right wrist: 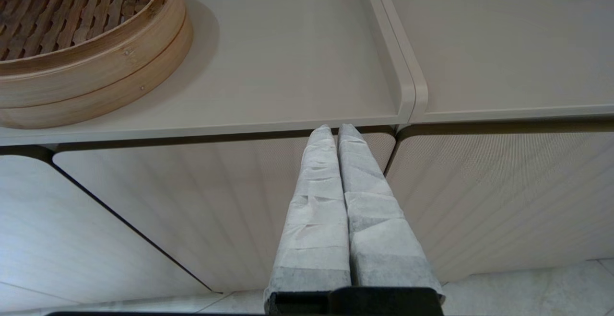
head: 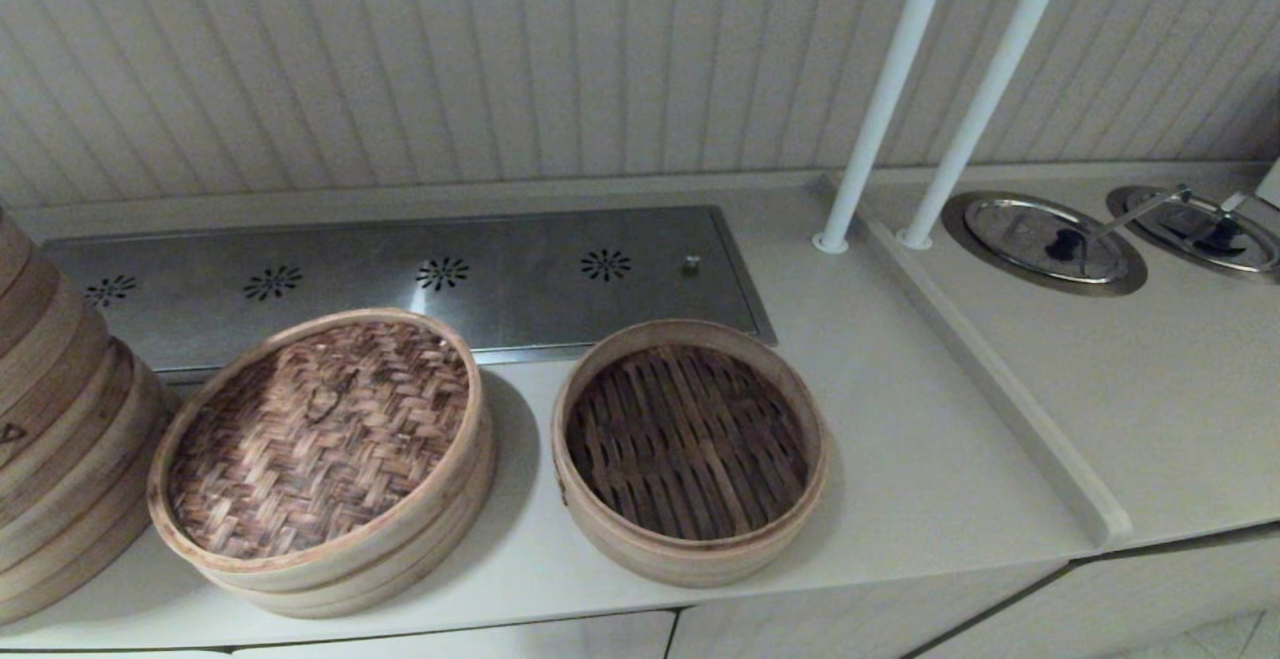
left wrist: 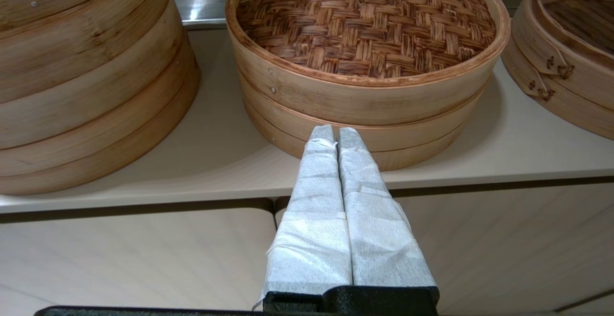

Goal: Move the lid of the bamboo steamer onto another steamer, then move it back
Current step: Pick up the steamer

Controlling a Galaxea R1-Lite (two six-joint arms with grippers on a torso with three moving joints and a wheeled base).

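Bamboo steamer lid (head: 320, 429) capping a steamer on the counter (head: 900, 439), just beside another steamer (head: 688, 444) showing bare dark slats, left gripper (left wrist: 336, 131) and right gripper (right wrist: 337, 129) both pressed together off the counter's front.

Neither arm shows up in the head view at all. The stack (head: 50, 439) on the left is chopped off by the frame edge, so no telling how tall it goes. The lid (head: 320, 434) covers its steamer completely, can't see what's inside. From the left wrist, the slatted steamer (left wrist: 566, 52) is cut at the edge, only a slice of floor shows. The far right pot lid (head: 1200, 229) is partly out of frame, and its handle bits are too small to make out.
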